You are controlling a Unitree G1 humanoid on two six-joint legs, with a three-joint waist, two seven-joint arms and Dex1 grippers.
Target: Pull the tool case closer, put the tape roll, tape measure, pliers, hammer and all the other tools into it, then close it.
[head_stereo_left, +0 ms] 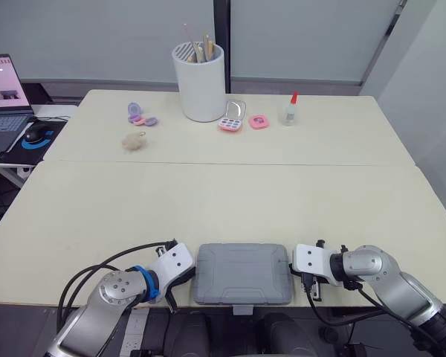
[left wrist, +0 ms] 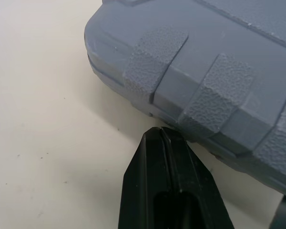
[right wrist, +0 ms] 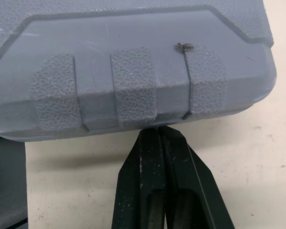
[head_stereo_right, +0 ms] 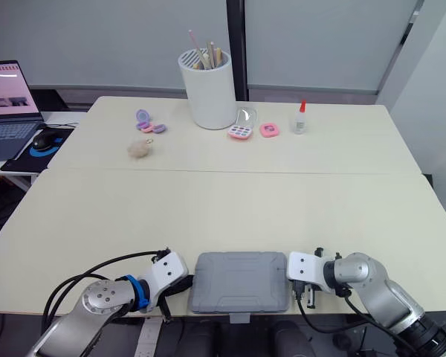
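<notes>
Tool case (head_stereo_left: 243, 272) lies flat and closed, lid up, directly between the two tools at the near edge of the counter (head_stereo_left: 223, 201). Its long axis runs from one tool to the other. A small tab on its near side (head_stereo_left: 243, 309) sticks out past the counter edge.

Left tool (left wrist: 158, 132): fingers together, tip at the case's left side wall near a corner, touching or just short of it, cannot tell which. Right tool (right wrist: 157, 130): fingers together, tip against the case's right side wall below the ribbed grip patches. Neither is clamped on anything.

Ahead of both tools is a wide stretch of bare counter. Well beyond that stand a white brush holder (head_stereo_left: 201, 82), a pink palette (head_stereo_left: 231, 123), a pink compact (head_stereo_left: 259, 122), a glue bottle (head_stereo_left: 291, 108), purple compacts (head_stereo_left: 137, 115) and a fluffy ball (head_stereo_left: 135, 141). A laptop (head_stereo_left: 4, 97) and mouse (head_stereo_left: 36, 132) are far off past the left tool, on a separate desk, the laptop cut off by the frame.

The inside of the case is hidden.
</notes>
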